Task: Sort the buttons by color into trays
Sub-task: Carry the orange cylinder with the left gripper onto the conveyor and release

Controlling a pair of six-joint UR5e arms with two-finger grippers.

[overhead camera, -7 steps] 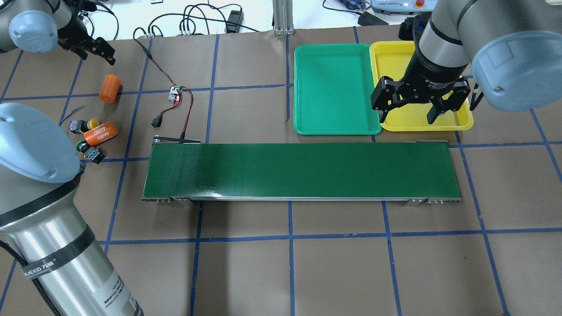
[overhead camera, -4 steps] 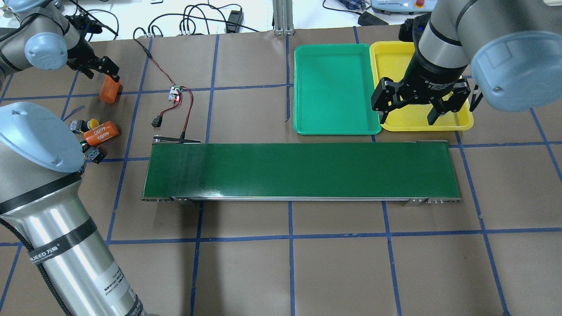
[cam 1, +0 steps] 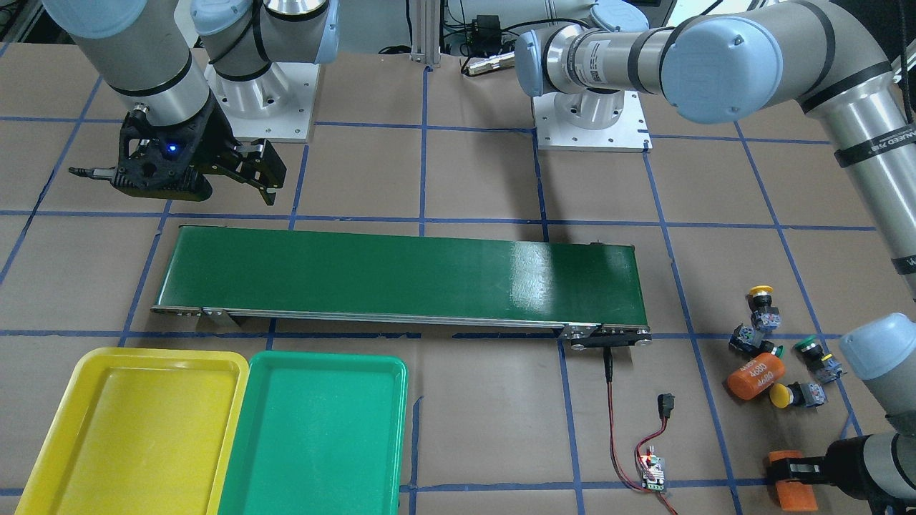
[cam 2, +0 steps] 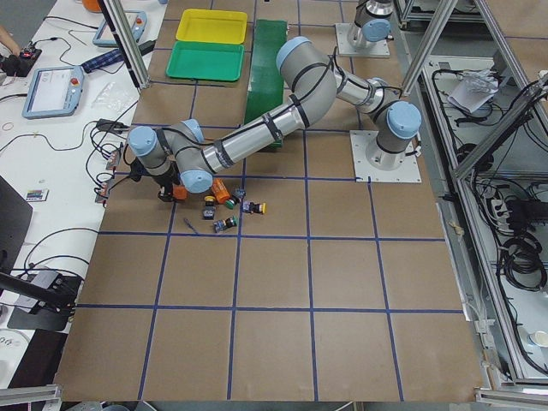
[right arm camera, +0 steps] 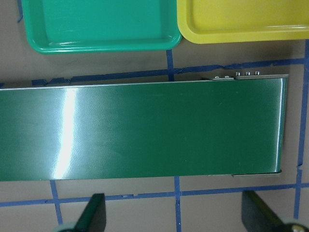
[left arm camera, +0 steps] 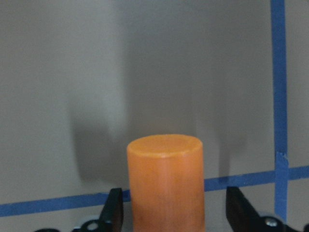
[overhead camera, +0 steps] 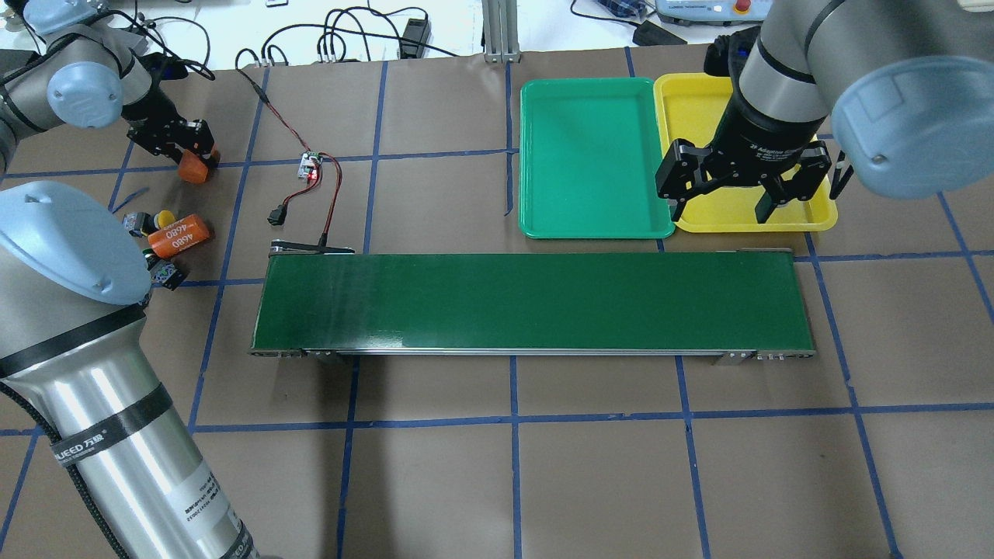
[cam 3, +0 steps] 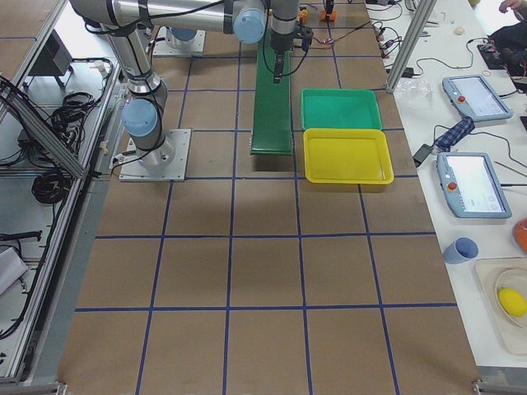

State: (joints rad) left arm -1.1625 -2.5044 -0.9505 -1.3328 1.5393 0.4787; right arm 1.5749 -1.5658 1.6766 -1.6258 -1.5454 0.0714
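The left gripper (overhead camera: 183, 147), fingers spread, straddles an orange cylinder (left arm camera: 165, 179) at far left, seemingly without squeezing it, while the right gripper (overhead camera: 721, 208) hangs spread-fingered above the conveyor belt's (overhead camera: 536, 299) right end and the buttons (cam 1: 791, 395) lie left, well apart from the trays (overhead camera: 590, 155).

At the upper left of the frame, the left gripper (overhead camera: 189, 146) is seen over an orange cylinder (overhead camera: 191, 168). At the upper right, the right gripper (overhead camera: 721, 203), jaws spread, is held above the conveyor belt's right end; beside the yellow tray (overhead camera: 693, 105) the green tray (overhead camera: 590, 155) is set.
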